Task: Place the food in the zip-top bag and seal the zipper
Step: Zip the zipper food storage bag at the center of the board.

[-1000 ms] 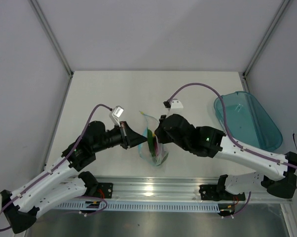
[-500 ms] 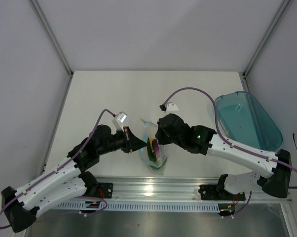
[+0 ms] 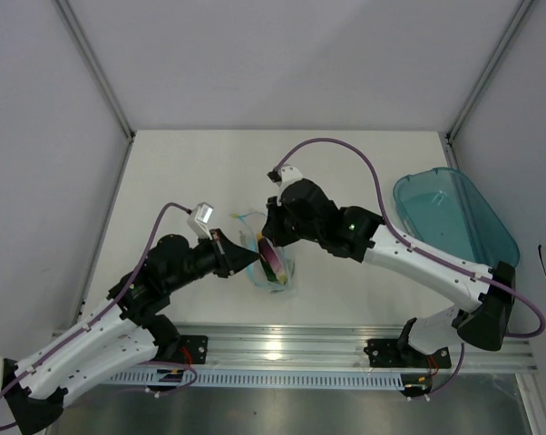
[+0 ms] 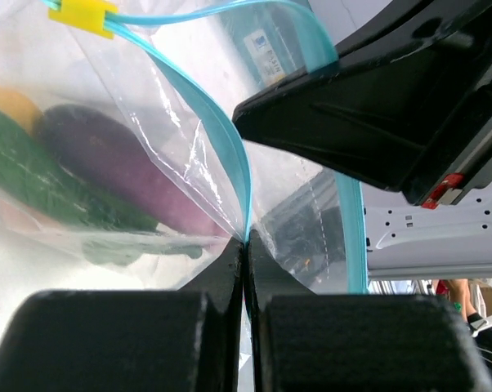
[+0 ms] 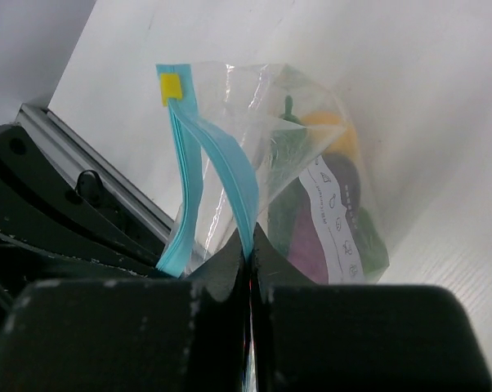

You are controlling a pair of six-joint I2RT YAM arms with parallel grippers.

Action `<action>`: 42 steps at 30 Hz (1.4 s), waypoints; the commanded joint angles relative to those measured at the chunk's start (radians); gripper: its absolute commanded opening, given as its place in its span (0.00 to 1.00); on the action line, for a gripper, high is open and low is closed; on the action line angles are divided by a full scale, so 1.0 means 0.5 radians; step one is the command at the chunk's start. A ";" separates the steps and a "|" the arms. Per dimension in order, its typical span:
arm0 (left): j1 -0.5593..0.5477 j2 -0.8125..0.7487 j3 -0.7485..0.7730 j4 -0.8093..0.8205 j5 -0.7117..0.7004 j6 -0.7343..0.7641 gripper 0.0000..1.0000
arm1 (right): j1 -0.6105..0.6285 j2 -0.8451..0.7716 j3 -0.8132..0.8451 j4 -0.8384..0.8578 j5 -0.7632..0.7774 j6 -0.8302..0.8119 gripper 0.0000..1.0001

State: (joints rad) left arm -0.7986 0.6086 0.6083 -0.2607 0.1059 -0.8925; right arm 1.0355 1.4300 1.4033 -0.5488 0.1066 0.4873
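The clear zip-top bag (image 3: 273, 265) hangs between both grippers near the table's front edge. Inside it lie a purple eggplant (image 4: 123, 155), a green pepper (image 4: 42, 180) and a yellow pepper (image 4: 13, 102). My left gripper (image 4: 246, 242) is shut on one side of the teal zipper (image 4: 221, 139). My right gripper (image 5: 250, 247) is shut on the other zipper (image 5: 234, 180) strip. The two strips spread apart and meet at a yellow tab (image 5: 172, 87), so the mouth gapes. From above, the left gripper (image 3: 253, 262) and the right gripper (image 3: 271, 245) nearly touch over the bag.
A translucent teal tray (image 3: 454, 222) stands at the right edge of the table. The aluminium rail (image 3: 282, 344) with the arm bases runs along the front. The right arm's black body (image 4: 377, 106) fills the upper right of the left wrist view.
Both grippers have shifted left and slightly toward the back, carrying the bag with them. The right arm has stretched out further. Both stay shut on the zipper.
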 commanded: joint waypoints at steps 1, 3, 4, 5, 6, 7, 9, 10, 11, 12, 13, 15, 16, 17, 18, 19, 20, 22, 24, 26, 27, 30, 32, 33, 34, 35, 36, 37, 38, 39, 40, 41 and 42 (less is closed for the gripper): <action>-0.017 0.016 0.091 -0.037 -0.055 0.014 0.01 | 0.003 -0.034 0.025 0.039 -0.075 -0.021 0.00; -0.017 0.013 0.084 -0.034 -0.046 0.039 0.01 | 0.027 -0.092 -0.057 0.042 -0.002 0.031 0.00; -0.017 0.016 0.087 -0.031 -0.040 0.073 0.01 | 0.037 -0.114 -0.085 0.036 0.026 0.053 0.00; -0.017 0.034 0.100 -0.031 -0.022 0.094 0.01 | 0.049 -0.135 -0.140 0.024 0.053 0.071 0.00; -0.017 0.050 0.103 -0.028 -0.009 0.116 0.01 | 0.052 -0.160 -0.168 0.024 0.063 0.111 0.00; -0.017 0.071 0.139 -0.040 0.000 0.158 0.01 | 0.052 -0.209 -0.201 0.042 0.045 0.127 0.00; -0.017 0.117 0.173 -0.034 0.043 0.202 0.00 | 0.061 -0.249 -0.287 0.060 0.008 0.151 0.09; -0.020 0.132 0.182 -0.028 0.055 0.244 0.01 | 0.061 -0.264 -0.306 0.064 -0.008 0.151 0.14; -0.017 0.142 0.195 -0.019 0.070 0.263 0.00 | 0.064 -0.283 -0.318 0.045 -0.035 0.154 0.16; -0.017 0.160 0.201 -0.015 0.098 0.281 0.01 | 0.064 -0.286 -0.324 0.027 -0.044 0.154 0.21; -0.017 0.166 0.204 -0.012 0.107 0.312 0.01 | 0.064 -0.289 -0.321 -0.004 -0.054 0.151 0.23; -0.013 0.160 0.201 -0.025 0.123 0.337 0.01 | 0.076 -0.310 -0.315 -0.028 -0.097 0.154 0.33; -0.013 0.154 0.195 -0.031 0.132 0.361 0.01 | 0.083 -0.326 -0.315 -0.041 -0.112 0.154 0.36; -0.013 0.145 0.186 -0.043 0.141 0.377 0.01 | 0.089 -0.362 -0.318 -0.041 -0.151 0.154 0.43; -0.013 0.127 0.186 -0.049 0.165 0.413 0.01 | 0.107 -0.384 -0.324 -0.041 -0.167 0.157 0.45; -0.013 0.117 0.186 -0.055 0.181 0.429 0.00 | 0.116 -0.405 -0.337 -0.044 -0.182 0.160 0.47; -0.016 0.108 0.182 -0.067 0.196 0.444 0.01 | 0.122 -0.451 -0.352 -0.044 -0.210 0.164 0.50; -0.016 0.087 0.176 -0.077 0.257 0.478 0.01 | 0.135 -0.485 -0.407 -0.041 -0.271 0.176 0.51; -0.013 0.074 0.170 -0.049 0.316 0.512 0.00 | 0.135 -0.516 -0.447 -0.068 -0.275 0.185 0.51; -0.013 0.074 0.158 -0.034 0.383 0.533 0.01 | 0.138 -0.531 -0.487 -0.096 -0.253 0.194 0.49; -0.013 0.074 0.149 -0.016 0.399 0.557 0.01 | 0.138 -0.543 -0.502 -0.105 -0.241 0.200 0.47; -0.013 0.080 0.140 0.039 0.494 0.613 0.01 | 0.138 -0.556 -0.545 -0.059 -0.244 0.219 0.40; -0.010 0.108 0.139 0.064 0.573 0.640 0.01 | 0.138 -0.550 -0.549 -0.035 -0.253 0.234 0.34; -0.010 0.129 0.158 0.064 0.601 0.665 0.01 | 0.138 -0.541 -0.545 -0.019 -0.262 0.240 0.32; -0.010 0.145 0.176 0.058 0.623 0.677 0.01 | 0.141 -0.525 -0.539 -0.013 -0.268 0.255 0.28; -0.010 0.181 0.201 0.055 0.665 0.690 0.01 | 0.144 -0.516 -0.533 -0.004 -0.272 0.274 0.20; -0.010 0.200 0.210 0.052 0.687 0.711 0.01 | 0.147 -0.513 -0.536 0.017 -0.272 0.335 0.14; -0.010 0.212 0.240 0.046 0.708 0.723 0.00 | 0.147 -0.510 -0.542 0.033 -0.268 0.381 0.06; -0.010 0.240 0.247 0.043 0.742 0.745 0.01 | 0.150 -0.510 -0.545 0.045 -0.247 0.442 0.00; -0.010 0.246 0.253 0.046 0.752 0.751 0.00 | 0.156 -0.513 -0.564 0.066 -0.232 0.592 0.00; -0.013 0.252 0.271 0.043 0.761 0.760 0.01 | 0.162 -0.528 -0.579 0.088 -0.213 0.660 0.00; -0.010 0.255 0.268 0.043 0.761 0.769 0.01 | 0.193 -0.531 -0.597 0.128 -0.192 0.730 0.00; -0.010 0.255 0.265 0.046 0.764 0.766 0.02 | 0.214 -0.537 -0.622 0.146 -0.122 0.853 0.00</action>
State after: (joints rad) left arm -0.8021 0.7406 0.6876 -0.2913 0.4313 -0.5503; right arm 1.1145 1.1721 1.1110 -0.5423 -0.0055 0.7509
